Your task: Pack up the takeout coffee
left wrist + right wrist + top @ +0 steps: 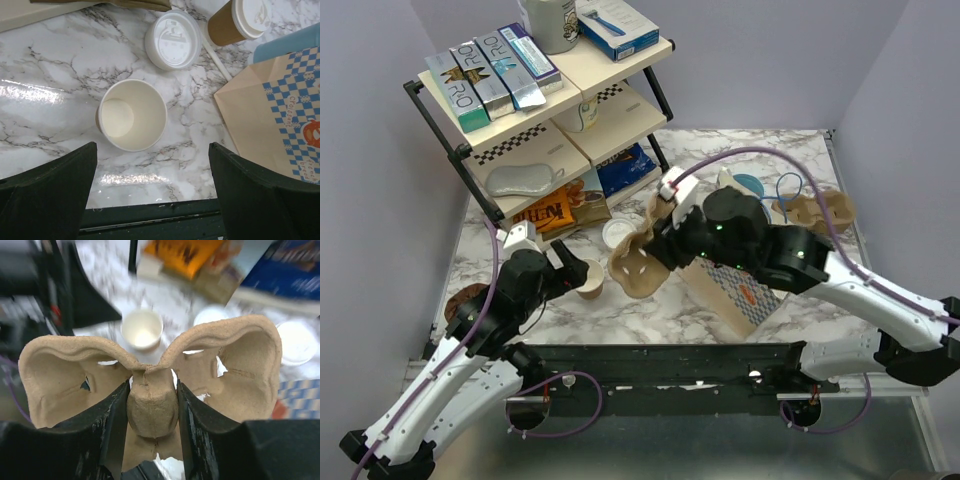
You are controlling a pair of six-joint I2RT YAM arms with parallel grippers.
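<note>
The takeout coffee (239, 20), a tan cup with a white lid, stands at the top right of the left wrist view. Its lid also shows at the right of the right wrist view (297, 342). In the top view it is hidden behind the carrier. My right gripper (152, 410) is shut on the centre post of a brown pulp cup carrier (65, 375) and holds it above the table (640, 262). My left gripper (152, 200) is open and empty, just short of a lidless tan paper cup (132, 115), which also shows in the top view (590, 280).
A loose white lid (172, 39) lies beyond the lidless cup. A checked paper bag (735, 290) lies on its side under my right arm, with a light-blue cup (750, 185) behind it. A second carrier (820, 210) sits far right. A shelf rack (520, 110) stands back left.
</note>
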